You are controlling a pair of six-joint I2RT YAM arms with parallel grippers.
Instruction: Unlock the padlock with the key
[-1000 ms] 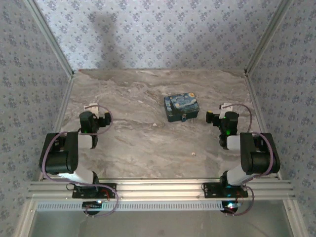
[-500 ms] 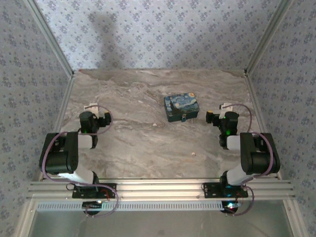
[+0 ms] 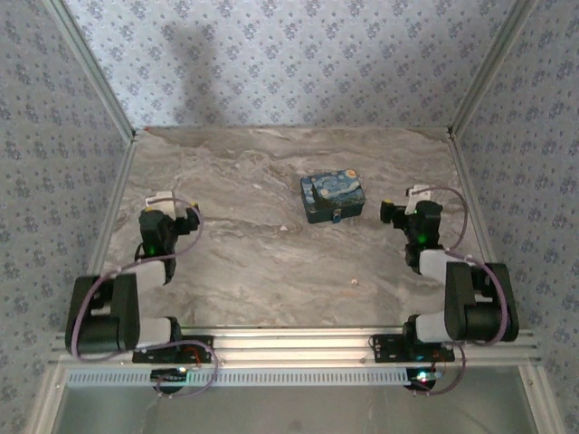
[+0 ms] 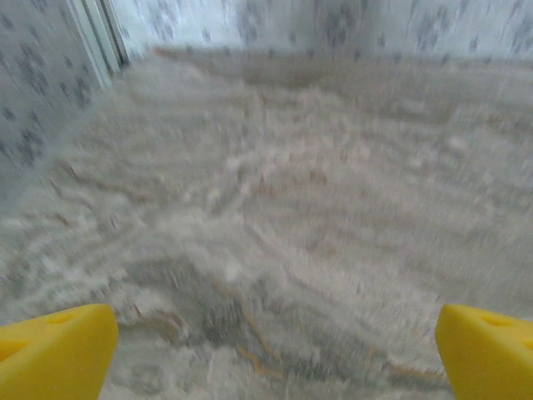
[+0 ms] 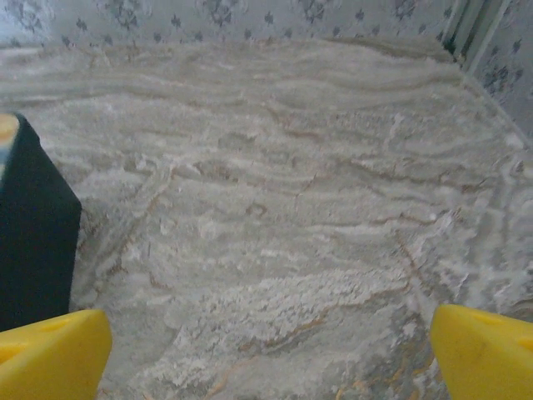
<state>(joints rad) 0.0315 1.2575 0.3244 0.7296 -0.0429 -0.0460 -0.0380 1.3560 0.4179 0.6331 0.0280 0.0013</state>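
Observation:
The padlock (image 3: 336,217) is a tiny blue-grey lump against the near side of a blue-and-yellow painted box (image 3: 333,195) at mid table. A pale speck on the marble nearer the arms looks like the key (image 3: 355,281); it is too small to be sure. My left gripper (image 3: 172,206) hovers open over the left of the table, far from both; in its wrist view its yellow fingertips (image 4: 54,350) stand wide apart over bare marble. My right gripper (image 3: 403,206) is open just right of the box. The right wrist view shows the box's dark side (image 5: 33,233) at its left edge.
Patterned walls with metal corner posts (image 3: 118,172) close in the marble table on three sides. Another small speck (image 3: 286,229) lies left of the box. The arm bases sit on an aluminium rail (image 3: 289,344) at the near edge.
Both arms have shifted: the left arm's elbow dropped toward the near edge and its gripper slid slightly left; the right arm moved a little right. Box and specks stayed put.

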